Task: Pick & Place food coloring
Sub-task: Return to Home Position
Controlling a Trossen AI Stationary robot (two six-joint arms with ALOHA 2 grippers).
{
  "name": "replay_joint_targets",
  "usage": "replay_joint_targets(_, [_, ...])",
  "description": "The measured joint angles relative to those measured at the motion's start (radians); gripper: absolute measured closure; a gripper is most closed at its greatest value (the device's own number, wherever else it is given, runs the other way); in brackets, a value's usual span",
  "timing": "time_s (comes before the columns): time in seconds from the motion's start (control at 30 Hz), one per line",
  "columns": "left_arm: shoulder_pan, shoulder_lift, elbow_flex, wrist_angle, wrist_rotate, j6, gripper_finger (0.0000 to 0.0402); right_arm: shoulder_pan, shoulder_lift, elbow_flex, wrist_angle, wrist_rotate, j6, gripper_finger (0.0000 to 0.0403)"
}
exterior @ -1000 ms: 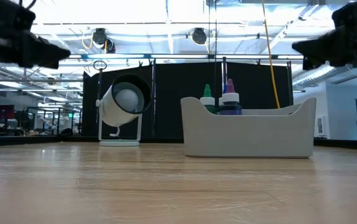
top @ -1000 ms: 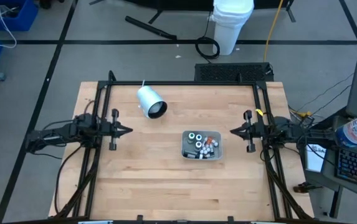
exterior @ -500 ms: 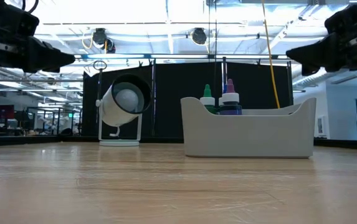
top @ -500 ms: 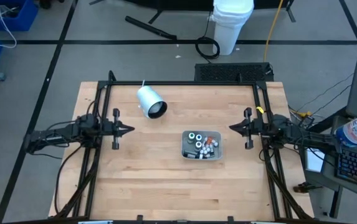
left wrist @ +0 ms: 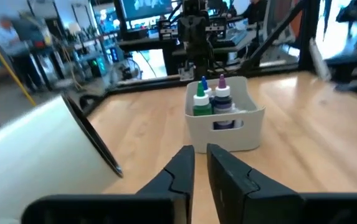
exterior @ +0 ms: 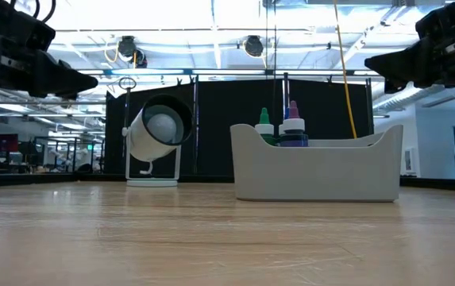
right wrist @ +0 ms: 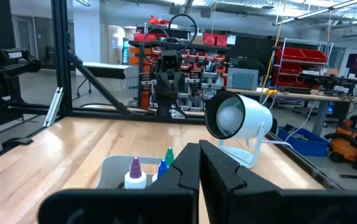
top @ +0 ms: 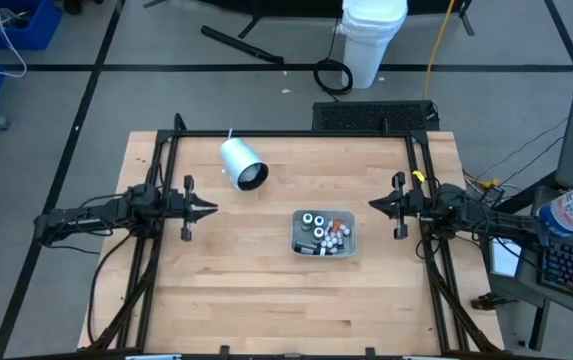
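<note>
Food coloring bottles (top: 318,232) sit in the bin (exterior: 314,171); left pincer (top: 211,210) hangs slightly open and right pincer (top: 371,209) closed, empty

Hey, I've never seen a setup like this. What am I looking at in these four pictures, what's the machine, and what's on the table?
It is a robot with two dark arms at a wooden table, and each arm ends in a two-finger gripper. One picture looks straight down from above, one looks level across the tabletop, and two come from cameras on the arms' wrists. The left gripper and right gripper hang above the table's two sides, pointing at each other. The left one's fingers are slightly apart, the right one's are together, and both hold nothing. Between them stands a white bin holding the small food coloring bottles. A white cylinder on a stand sits farther back.
</note>
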Motion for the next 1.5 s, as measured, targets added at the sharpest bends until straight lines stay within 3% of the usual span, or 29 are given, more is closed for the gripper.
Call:
replay_joint_targets(0.17, [0.000, 0.000, -0.002, 0.009, -0.024, 0.127, 0.0345, 0.000, 0.000, 0.000, 0.000, 0.001, 0.000, 0.0403])
replay_joint_targets(0.47, [0.000, 0.000, -0.002, 0.013, -0.024, 0.067, 0.0344, 0.000, 0.000, -0.001, 0.000, 0.001, 0.000, 0.0403])
replay_joint_targets(1.5, [0.000, 0.000, -0.002, 0.016, -0.026, 0.068, 0.0344, 0.000, 0.000, -0.001, 0.000, 0.001, 0.000, 0.0403])
